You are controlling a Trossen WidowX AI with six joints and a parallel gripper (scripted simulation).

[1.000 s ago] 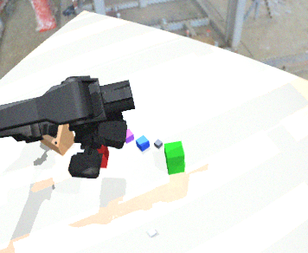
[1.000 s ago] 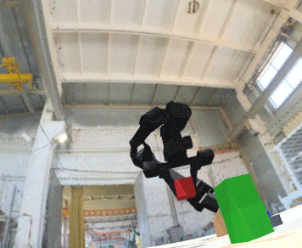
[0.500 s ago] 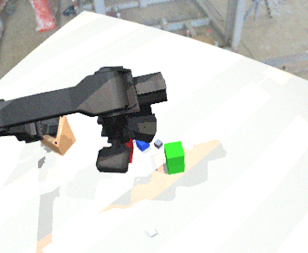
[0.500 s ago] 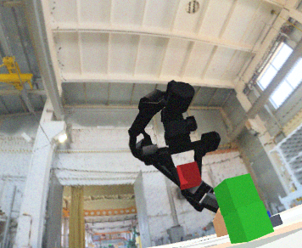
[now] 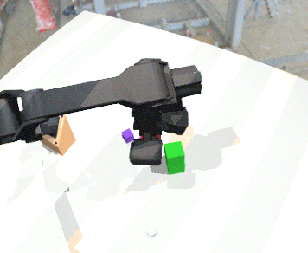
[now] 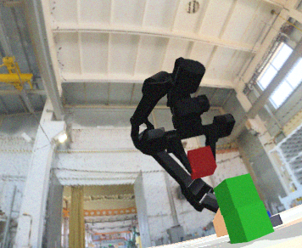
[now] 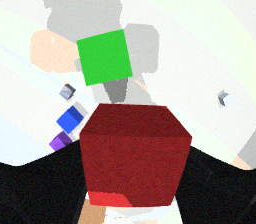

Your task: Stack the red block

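Exterior: raised arm's pincer (image 6: 198,153) grips red block (image 6: 202,162).

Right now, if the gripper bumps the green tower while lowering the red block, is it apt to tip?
Probably somewhat: the green tower stands taller than wide. Its flat faces suggest sliding or toppling, not rolling. The red block looks rigid in the gripper.
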